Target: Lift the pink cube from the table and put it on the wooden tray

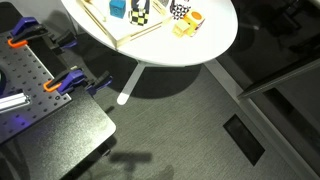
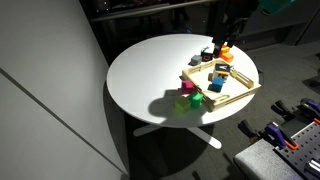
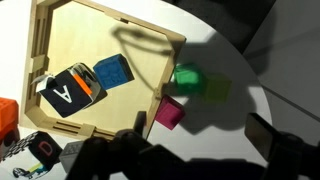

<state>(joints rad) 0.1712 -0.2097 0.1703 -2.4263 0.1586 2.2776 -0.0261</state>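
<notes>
The pink cube (image 3: 169,112) lies on the round white table (image 3: 215,125), right against the outside of the wooden tray's rim (image 3: 165,75). It also shows in an exterior view (image 2: 184,89) beside the tray (image 2: 235,97). My gripper (image 3: 203,138) is open and empty above the table. The pink cube is just past its left finger, and the right finger is far off to the right. The tray also shows in an exterior view (image 1: 128,37), where the pink cube and the gripper are out of view.
A green cube (image 3: 186,80) and a yellow-green cube (image 3: 216,88) lie on the table just beyond the pink one. In the tray are a blue cube (image 3: 112,72) and a black-and-orange block (image 3: 68,92). A black perforated workbench with orange clamps (image 1: 60,85) stands beside the table.
</notes>
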